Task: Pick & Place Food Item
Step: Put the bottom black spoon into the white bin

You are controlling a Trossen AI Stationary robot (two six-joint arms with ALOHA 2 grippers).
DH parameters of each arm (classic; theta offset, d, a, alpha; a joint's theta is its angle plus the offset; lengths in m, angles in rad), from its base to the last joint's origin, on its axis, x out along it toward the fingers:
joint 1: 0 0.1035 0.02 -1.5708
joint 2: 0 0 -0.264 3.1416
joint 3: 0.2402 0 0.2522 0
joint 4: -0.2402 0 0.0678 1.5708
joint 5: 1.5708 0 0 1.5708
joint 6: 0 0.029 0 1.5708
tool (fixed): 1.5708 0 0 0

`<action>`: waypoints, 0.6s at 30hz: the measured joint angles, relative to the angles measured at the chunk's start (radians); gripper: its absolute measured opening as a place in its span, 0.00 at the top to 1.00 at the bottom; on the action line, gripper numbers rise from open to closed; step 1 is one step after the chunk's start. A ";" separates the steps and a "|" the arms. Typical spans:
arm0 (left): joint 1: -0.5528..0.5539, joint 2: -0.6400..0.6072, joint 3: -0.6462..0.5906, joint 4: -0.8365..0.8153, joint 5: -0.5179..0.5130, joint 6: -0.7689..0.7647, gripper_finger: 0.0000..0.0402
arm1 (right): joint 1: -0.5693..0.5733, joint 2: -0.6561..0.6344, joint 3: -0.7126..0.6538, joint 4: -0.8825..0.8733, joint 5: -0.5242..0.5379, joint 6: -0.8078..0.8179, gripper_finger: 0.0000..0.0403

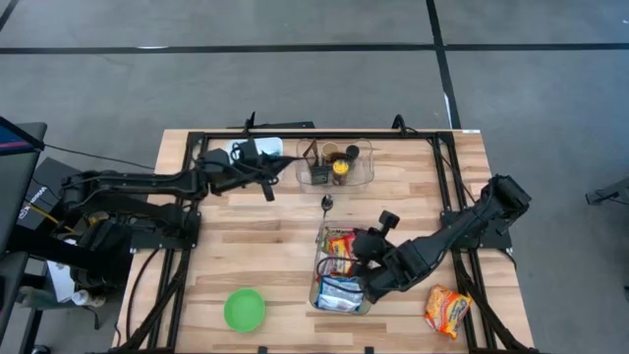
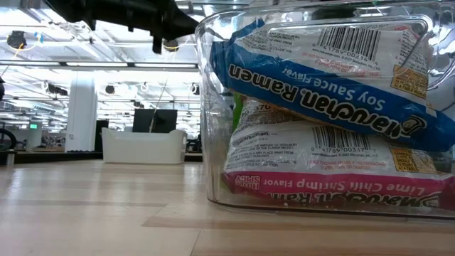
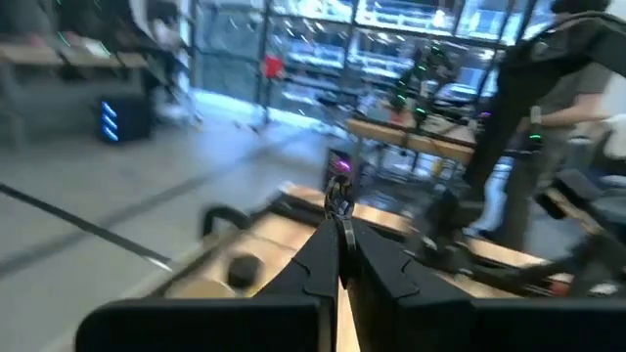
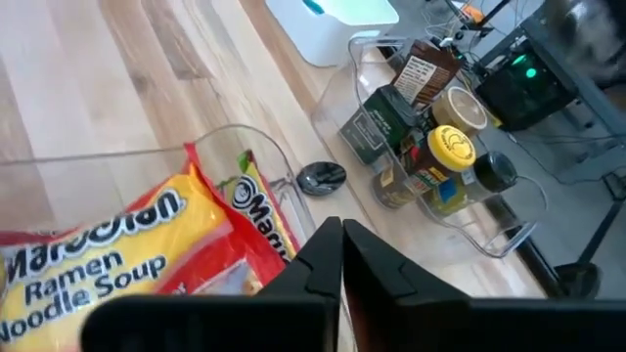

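A clear bin (image 1: 316,293) at the near middle of the table holds several ramen packets (image 1: 341,251), also seen as yellow-and-red packets (image 4: 117,254) and stacked packets (image 2: 327,107). One more orange ramen packet (image 1: 447,310) lies flat on the table to the bin's right. My right gripper (image 1: 358,246) hovers over the bin's far part, slanting down toward the far edge, shut (image 4: 340,244) with nothing between its fingers. My left gripper (image 1: 267,189) is at the far left, held level above the table, shut (image 3: 340,240) and holding a thin dark utensil.
A second clear bin (image 1: 366,177) with jars and bottles (image 4: 445,147) stands at the far middle. A small dark spoon (image 1: 327,204) lies between the two bins. A white container (image 1: 257,149) sits far left, and a green bowl (image 1: 244,310) near left.
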State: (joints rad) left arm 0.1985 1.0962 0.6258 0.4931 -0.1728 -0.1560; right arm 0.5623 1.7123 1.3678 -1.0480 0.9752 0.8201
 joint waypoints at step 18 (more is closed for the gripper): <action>0.000 -0.118 0.000 -0.190 -0.488 0.253 0.99 | -0.054 0.000 0.000 0.097 0.021 -0.015 0.99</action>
State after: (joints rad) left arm 0.1982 0.9784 0.6262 0.3026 -0.6607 0.0975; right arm 0.5080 1.7123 1.3678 -0.9512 0.9963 0.8047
